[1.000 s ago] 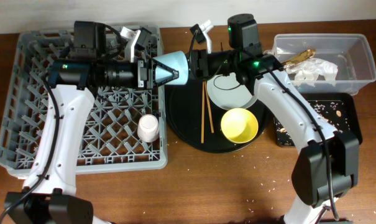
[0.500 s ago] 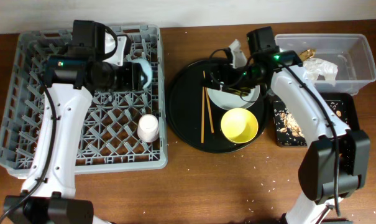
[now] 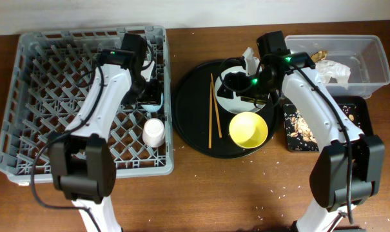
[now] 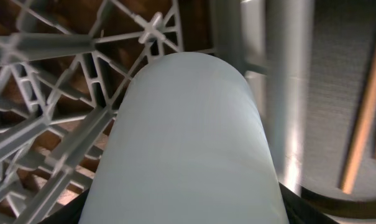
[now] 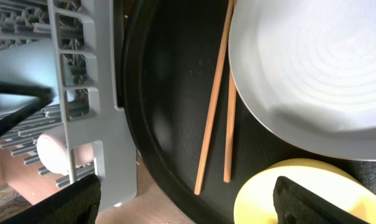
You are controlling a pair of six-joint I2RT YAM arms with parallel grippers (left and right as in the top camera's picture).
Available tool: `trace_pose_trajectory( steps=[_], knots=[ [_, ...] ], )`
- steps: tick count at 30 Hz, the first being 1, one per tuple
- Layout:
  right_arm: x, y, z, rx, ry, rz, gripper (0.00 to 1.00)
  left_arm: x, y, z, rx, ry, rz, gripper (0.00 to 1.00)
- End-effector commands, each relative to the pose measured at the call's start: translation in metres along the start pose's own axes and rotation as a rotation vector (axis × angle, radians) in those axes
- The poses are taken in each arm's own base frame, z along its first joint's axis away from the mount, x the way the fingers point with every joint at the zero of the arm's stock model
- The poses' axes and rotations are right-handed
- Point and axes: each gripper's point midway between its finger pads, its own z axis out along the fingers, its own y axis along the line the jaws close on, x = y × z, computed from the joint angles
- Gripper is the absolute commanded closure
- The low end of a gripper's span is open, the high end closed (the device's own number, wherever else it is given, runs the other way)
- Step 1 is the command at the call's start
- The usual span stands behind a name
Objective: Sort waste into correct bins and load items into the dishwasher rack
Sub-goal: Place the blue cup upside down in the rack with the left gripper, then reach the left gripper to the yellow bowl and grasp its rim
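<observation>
Swung down since half a second ago, the left gripper clamps the light-blue cup inside the dishwasher rack at its right wall, near the pink cup. The right gripper hangs wide open, empty, above the plate.

Left arm and right arm: white shells, black joints. Each shows a green light and thin black cables.
</observation>
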Motion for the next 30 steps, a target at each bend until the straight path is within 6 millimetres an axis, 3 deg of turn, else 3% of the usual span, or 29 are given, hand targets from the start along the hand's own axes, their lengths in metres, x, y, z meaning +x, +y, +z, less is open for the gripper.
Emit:
trace_pose_trajectory(
  steps=[1, 3, 4, 6, 8, 11, 14, 16, 21, 25, 30],
  knots=[
    [-0.001, 0.000, -0.006, 0.021, -0.014, -0.020, 0.10, -0.003, 0.011, 0.025, -0.043, 0.036, 0.002, 0.35],
    [-0.001, 0.000, -0.006, 0.021, -0.013, -0.020, 0.11, -0.004, 0.011, 0.030, -0.044, 0.042, 0.001, 0.31],
    [-0.001, 0.000, -0.006, 0.021, -0.013, -0.020, 0.10, -0.004, 0.011, 0.030, -0.043, 0.041, 0.001, 0.17],
    [-0.001, -0.003, -0.006, 0.039, -0.014, -0.018, 0.10, -0.007, 0.010, 0.027, -0.042, 0.031, 0.002, 0.05],
    [-0.002, -0.009, -0.007, 0.073, -0.022, -0.017, 0.10, -0.014, 0.009, 0.017, -0.040, 0.011, 0.004, 0.02],
    [-0.009, -0.009, -0.021, 0.074, -0.041, -0.007, 0.11, -0.029, 0.005, -0.021, -0.037, -0.035, 0.007, 0.02],
    [-0.017, -0.005, -0.051, 0.077, -0.076, -0.018, 0.11, -0.043, -0.002, -0.073, -0.027, -0.104, 0.011, 0.02],
    [-0.022, -0.001, -0.082, 0.081, -0.115, -0.028, 0.11, -0.045, -0.012, -0.109, 0.019, -0.146, 0.017, 0.02],
    [-0.015, -0.008, -0.142, 0.098, -0.204, 0.013, 0.11, -0.032, -0.030, -0.149, 0.106, -0.160, 0.029, 0.02],
    [0.002, -0.033, -0.179, 0.130, -0.234, 0.117, 0.11, -0.020, -0.042, -0.153, 0.113, -0.128, 0.052, 0.02],
    [0.020, -0.075, -0.203, 0.172, -0.225, 0.228, 0.06, -0.012, -0.090, -0.149, 0.132, -0.123, 0.163, 0.02]
  ],
)
